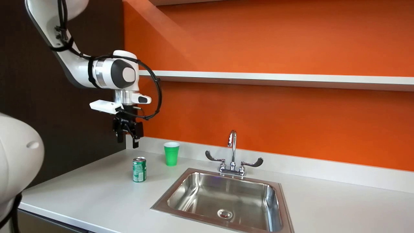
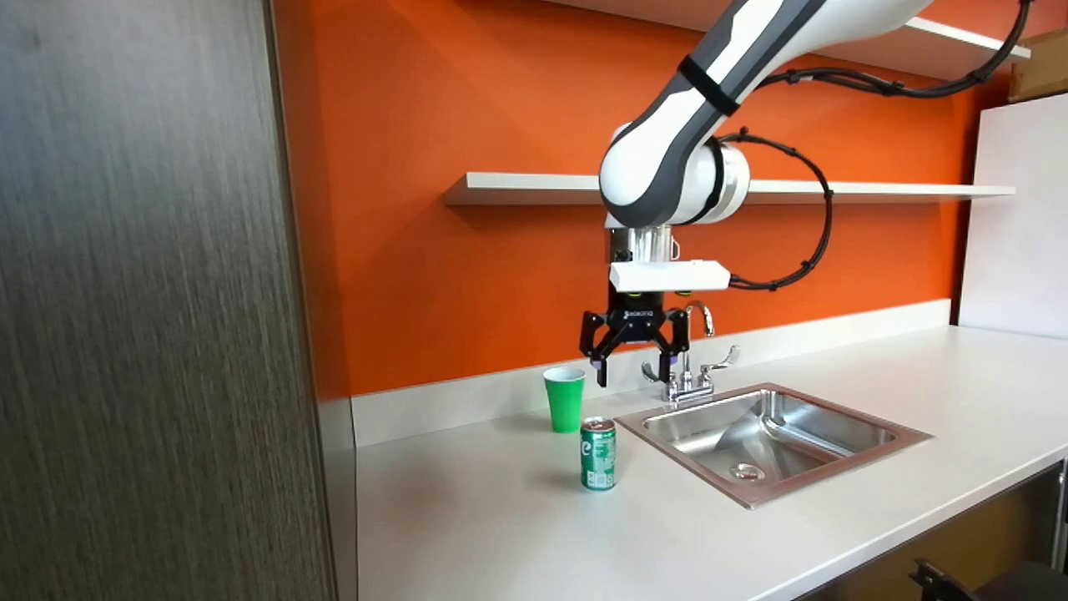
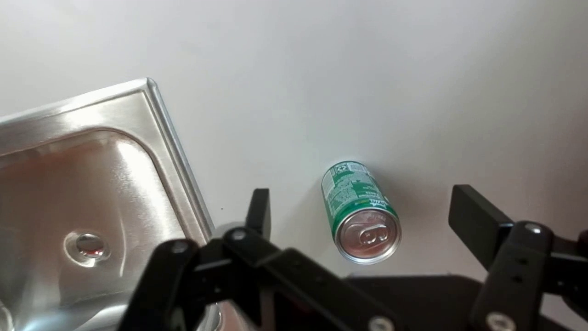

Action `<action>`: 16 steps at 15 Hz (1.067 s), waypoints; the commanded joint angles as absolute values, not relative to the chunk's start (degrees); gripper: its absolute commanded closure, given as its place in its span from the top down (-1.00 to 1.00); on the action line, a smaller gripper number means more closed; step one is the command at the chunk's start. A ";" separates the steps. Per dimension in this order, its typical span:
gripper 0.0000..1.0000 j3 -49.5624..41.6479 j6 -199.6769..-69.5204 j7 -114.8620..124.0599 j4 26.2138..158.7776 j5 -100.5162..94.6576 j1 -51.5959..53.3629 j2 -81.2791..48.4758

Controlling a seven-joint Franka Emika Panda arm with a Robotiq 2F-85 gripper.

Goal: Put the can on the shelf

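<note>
The can [image 1: 139, 170], green with a silvery top, stands upright on the white countertop in both exterior views. My gripper [image 2: 633, 372] hangs above counter height with its jaws wide apart and nothing between them. In the wrist view the can [image 3: 351, 191] appears between the two black fingertips, touching neither, its pull-tab lid toward the camera. A clear height separates the fingertips from the can's top in an exterior view. The shelf [image 1: 275, 77], a long white board, runs across the orange wall higher than the gripper; the arm covers a part of it in both exterior views.
A bright green cup [image 1: 171, 154] stands on the counter near the can, toward the wall. Beside them a steel sink [image 1: 284, 207] is set into the counter, with a faucet [image 1: 233, 147] at its back. A dark panel [image 2: 150, 300] closes off the counter's end.
</note>
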State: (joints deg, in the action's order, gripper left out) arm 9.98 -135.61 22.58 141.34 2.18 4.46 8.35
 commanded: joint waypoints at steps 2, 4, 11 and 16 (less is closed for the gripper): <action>1.00 9.84 -138.72 23.65 140.57 -0.05 5.07 3.05; 1.00 9.60 -139.79 23.27 140.35 -0.09 5.41 1.09; 1.00 8.67 -141.53 22.69 139.11 -1.11 6.57 -5.09; 1.00 7.95 -143.20 21.48 136.89 0.20 7.30 -9.08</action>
